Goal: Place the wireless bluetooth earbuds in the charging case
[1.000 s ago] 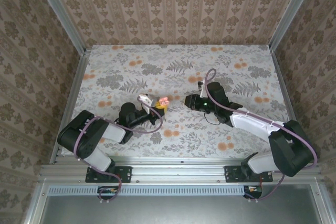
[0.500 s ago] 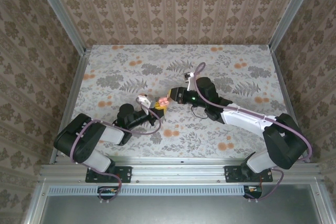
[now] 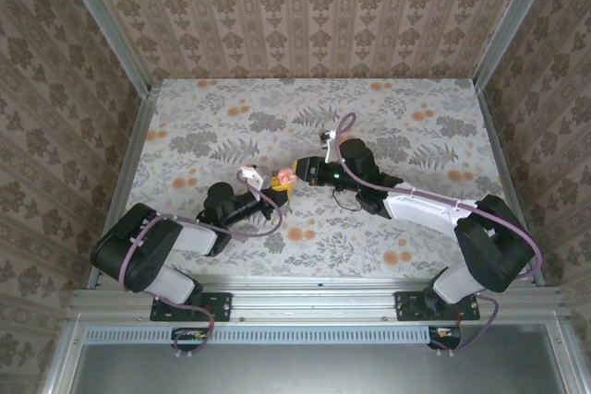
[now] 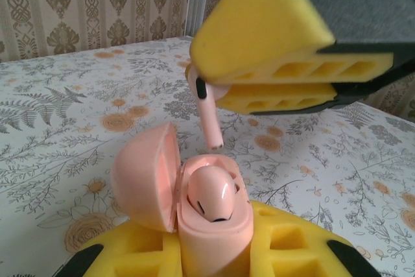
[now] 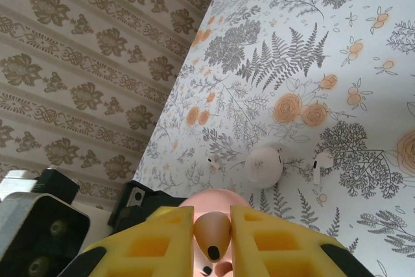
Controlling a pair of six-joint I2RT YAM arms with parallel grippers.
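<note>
The pink charging case point(image 4: 211, 241) stands upright with its lid point(image 4: 144, 180) swung open to the left, and my left gripper point(image 4: 214, 251) is shut on its body with yellow foam pads. One pink earbud point(image 4: 211, 192) sits in the case. A second pink earbud point(image 4: 207, 111) hangs stem down just above the open case, pinched in my right gripper point(image 4: 217, 85). From the right wrist, this earbud point(image 5: 212, 231) shows between the shut pads of the right gripper point(image 5: 213, 241), with the case lid point(image 5: 217, 198) behind it. From above, both grippers point(image 3: 280, 187) point(image 3: 297, 173) meet mid-table.
A white earbud case point(image 5: 264, 163) lies on the floral tablecloth with two loose white earbuds point(image 5: 318, 165) point(image 5: 214, 162) beside it, beyond the pink case. Patterned walls point(image 3: 305, 16) and metal frame posts close in the table on three sides.
My right gripper has carried the pink earbud leftward across the table, from well right of the case to just above its opening. The left gripper and case have barely shifted.
</note>
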